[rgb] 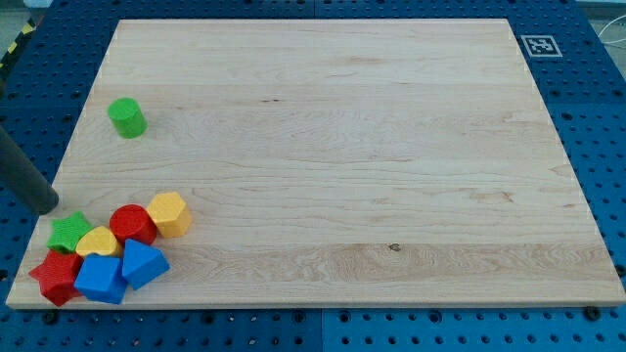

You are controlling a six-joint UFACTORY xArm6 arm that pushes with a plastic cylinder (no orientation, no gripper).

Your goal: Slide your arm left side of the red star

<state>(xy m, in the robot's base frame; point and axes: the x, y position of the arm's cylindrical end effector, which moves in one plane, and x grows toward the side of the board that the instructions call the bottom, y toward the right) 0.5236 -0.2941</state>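
Red star [56,278] at board's bottom-left corner, my tip [47,207] by the green star, apart

The red star [56,278] lies flat at the tabletop's [342,147] bottom-left corner in the view, close to the board's edges. Its glossy points are partly visible; its right side touches a neighbouring block in the cluster.

My desk [333,147] is pale wood, smooth, with fine grain and a matt finish. The red star [56,277] and blue blocks [101,279] look like smooth, slightly glossy plastic. My rod [24,176] is matt dark.
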